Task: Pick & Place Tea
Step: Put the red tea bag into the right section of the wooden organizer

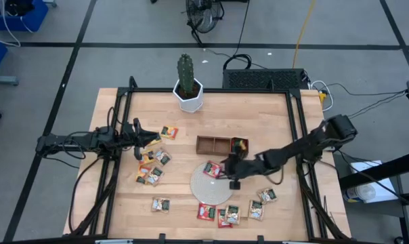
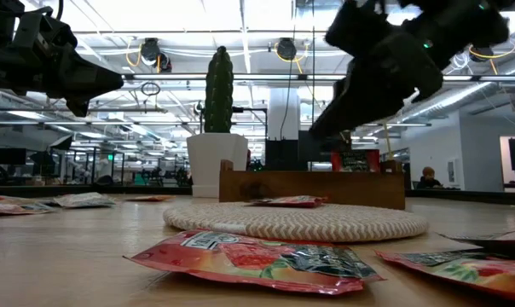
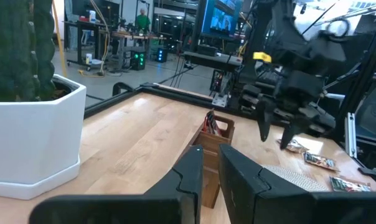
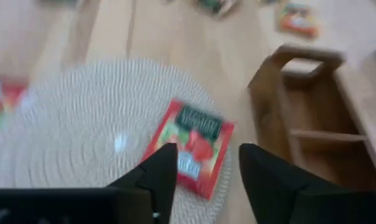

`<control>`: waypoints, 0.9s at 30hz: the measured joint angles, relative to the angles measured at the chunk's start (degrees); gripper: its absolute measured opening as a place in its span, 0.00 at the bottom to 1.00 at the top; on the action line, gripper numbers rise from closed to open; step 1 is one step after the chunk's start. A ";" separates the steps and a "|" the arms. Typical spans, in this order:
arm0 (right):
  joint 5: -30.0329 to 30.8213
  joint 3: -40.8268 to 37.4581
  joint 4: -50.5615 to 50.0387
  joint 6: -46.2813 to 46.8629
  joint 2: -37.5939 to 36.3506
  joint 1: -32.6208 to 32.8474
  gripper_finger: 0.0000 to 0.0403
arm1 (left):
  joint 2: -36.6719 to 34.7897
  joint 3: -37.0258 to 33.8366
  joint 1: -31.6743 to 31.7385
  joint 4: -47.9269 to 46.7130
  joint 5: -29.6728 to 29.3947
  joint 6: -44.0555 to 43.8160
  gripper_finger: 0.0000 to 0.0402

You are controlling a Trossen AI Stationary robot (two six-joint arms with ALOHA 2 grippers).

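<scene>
Right pincer (image 4: 203, 171) is hovering over the mat (image 1: 203, 191), fingers parted and gripping nothing. Right wrist view: a red sachet (image 4: 189, 147) is lying flat on the mat just ahead of the two fingers and between their lines, sitting cornerwise to them, so its diagonal, not an edge, is running through the gap. High view is placing the same sachet at the mat's far edge, just beside the tray (image 1: 223, 145). Low view is confirming it flat on the weave, tray behind.

Left pincer (image 3: 211, 177) is waiting over the left side of the bench (image 1: 123, 196), fingers nearly together, holding nothing I can see. It is well apart from the mat; the right arm is much the nearer.

Other sachets (image 1: 154, 166) are lying scattered on the bench left of the mat and along its near side. The tray's right compartment is holding something coloured; too small to identify.

Judgement: whichever way I go next, the sachet's skew to my fingers is what matters.
</scene>
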 joint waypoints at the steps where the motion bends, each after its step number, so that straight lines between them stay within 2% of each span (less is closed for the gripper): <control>1: -1.04 1.97 -2.52 -0.92 1.35 -0.28 0.43 | -0.02 0.00 0.00 -0.04 0.00 -0.01 0.13; 8: -11.60 7.98 -6.66 -1.45 9.91 -4.00 0.64 | -0.01 0.00 0.01 -0.35 -0.01 0.00 0.13; 14: -13.82 9.01 -6.00 0.40 14.05 -7.70 0.67 | 0.01 0.00 0.01 -0.39 0.00 0.01 0.13; 20: -17.50 9.06 -5.93 3.52 14.35 -8.65 0.59 | 0.00 0.00 0.01 -0.36 -0.01 0.01 0.13; 27: -18.04 8.88 -6.58 3.50 12.68 -8.23 0.36 | 0.00 0.00 -0.01 -0.40 0.01 -0.01 0.13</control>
